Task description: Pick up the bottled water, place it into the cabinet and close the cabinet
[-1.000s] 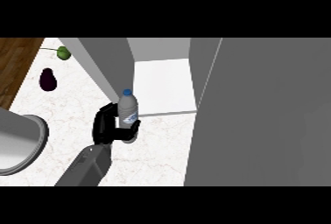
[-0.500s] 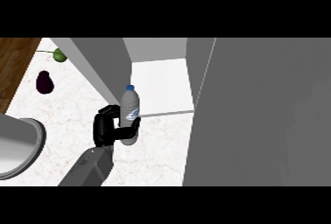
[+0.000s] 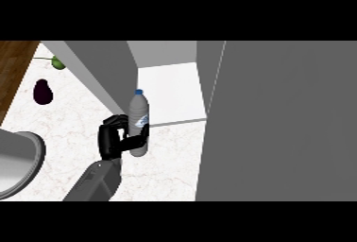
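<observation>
Presently listed: clear plastic bottled water [image 3: 140,113], blue-capped, upright, held at lower body by black left hand [image 3: 111,138], fingers curled round it, over white marbled counter [image 3: 70,118], just before open grey cabinet [image 3: 167,85]. Dark glossy eggplant [image 3: 43,91] far left; rounded grey bowl [image 3: 28,156] lower left.

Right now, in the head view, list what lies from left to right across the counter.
Grey bowl → eggplant → left hand → bottled water → open cabinet floor → grey cabinet door.
</observation>
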